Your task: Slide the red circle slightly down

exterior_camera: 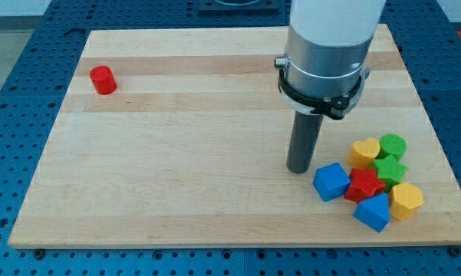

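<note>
**Eight blocks, one far from the rest**

Eight small blocks lie on the pale wooden table, and seven of them are bunched together at the view's lower right. The red circle, a short cylinder, stands alone near the table's upper left corner, well apart from everything else.

My tip rests on the table just to the left of the cluster, at the end of a dark rod hanging from a white and grey arm body. It is near the blue cube, up and to the left of it, but I cannot tell whether the two touch. The red circle is far off toward the view's left and top from my tip.

There are no fingers on this rig, only the rod, so nothing is held.

In the cluster, a yellow heart and a green circle sit at the top. Below them come a green star and a red star, the latter touching the blue cube on its right side. A yellow hexagon sits at the lower right, and a second blue block lies lowest, its shape unclear.
</note>
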Action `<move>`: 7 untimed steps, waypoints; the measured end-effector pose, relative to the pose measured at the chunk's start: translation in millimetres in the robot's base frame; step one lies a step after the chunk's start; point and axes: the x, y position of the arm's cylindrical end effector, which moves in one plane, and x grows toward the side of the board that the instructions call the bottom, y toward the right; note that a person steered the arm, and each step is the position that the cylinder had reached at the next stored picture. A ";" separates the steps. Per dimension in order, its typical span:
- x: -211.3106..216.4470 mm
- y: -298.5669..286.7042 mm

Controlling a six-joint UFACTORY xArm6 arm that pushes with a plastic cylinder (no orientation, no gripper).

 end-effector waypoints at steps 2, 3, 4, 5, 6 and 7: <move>-30.5 -71.7; -73.1 -96.7; -151.3 -120.6; -230.8 -171.9; -290.9 -238.5; -290.4 -310.5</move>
